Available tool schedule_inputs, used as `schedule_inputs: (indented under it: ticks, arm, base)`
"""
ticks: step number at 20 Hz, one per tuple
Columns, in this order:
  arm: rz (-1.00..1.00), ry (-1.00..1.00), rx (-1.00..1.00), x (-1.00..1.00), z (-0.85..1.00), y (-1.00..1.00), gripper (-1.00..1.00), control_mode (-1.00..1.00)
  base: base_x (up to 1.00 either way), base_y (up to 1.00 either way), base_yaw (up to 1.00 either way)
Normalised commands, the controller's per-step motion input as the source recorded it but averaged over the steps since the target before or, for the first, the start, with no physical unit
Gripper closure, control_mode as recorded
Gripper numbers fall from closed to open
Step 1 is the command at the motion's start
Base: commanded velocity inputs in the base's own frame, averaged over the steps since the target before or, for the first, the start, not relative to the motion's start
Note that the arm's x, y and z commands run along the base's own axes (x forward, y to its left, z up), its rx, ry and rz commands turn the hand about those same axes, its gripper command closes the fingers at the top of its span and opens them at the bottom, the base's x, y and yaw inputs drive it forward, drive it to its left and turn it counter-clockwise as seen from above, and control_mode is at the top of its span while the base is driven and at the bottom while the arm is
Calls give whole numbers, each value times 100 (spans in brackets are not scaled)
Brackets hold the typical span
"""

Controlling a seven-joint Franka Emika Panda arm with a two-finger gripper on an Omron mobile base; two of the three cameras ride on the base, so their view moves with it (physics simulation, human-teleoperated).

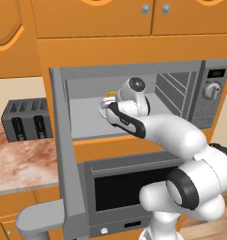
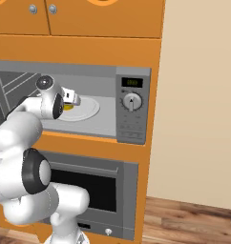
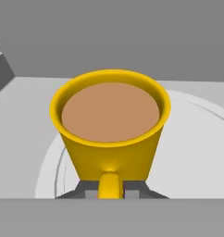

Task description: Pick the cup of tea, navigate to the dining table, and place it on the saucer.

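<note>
A: Where is the cup of tea [image 3: 110, 134]?

B: Centre of the hand view, upright, brown tea up near the rim. It stands on the round white turntable [image 3: 197, 152] inside the open microwave [image 2: 131, 78]. In the right base view only a sliver of yellow shows, left of centre, behind the white wrist.

A: And the gripper [image 3: 110, 190]?

B: Bottom centre of the hand view, closed tight on the cup's handle, a dark finger [image 3: 88, 189] pressed on each side of the yellow loop. In the left base view the arm reaches up from lower right into the microwave cavity at centre frame.

A: Surroundings?

B: Microwave door [image 1: 64, 154] swung wide, left of centre in the left base view. A dark toaster [image 1: 27, 119] sits at the left edge on a marbled counter [image 1: 19, 164]. An oven [image 2: 100, 188] sits beneath the microwave, orange cabinets [image 1: 92, 16] above.
</note>
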Motion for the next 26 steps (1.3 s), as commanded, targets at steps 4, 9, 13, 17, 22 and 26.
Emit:
schedule_inputs:
  ticks: [4,9,13,17,22,26]
  arm:
    - [0,0,0,-4,0,-4,100,-100]
    - [0,-4,2,-46,0,-24,100,-100]
    - [0,-6,4,-83,11,-30,100,-100]
    - [0,-2,4,-99,26,-32,100,-100]
    - [-1,0,2,-100,57,-51,100,-100]
    - [-2,1,0,-96,87,-63,100,-100]
  base:
    - [0,0,0]
    - [0,0,0]
    - [0,0,0]
    - [0,0,0]
    - [0,0,0]
    - [0,0,0]
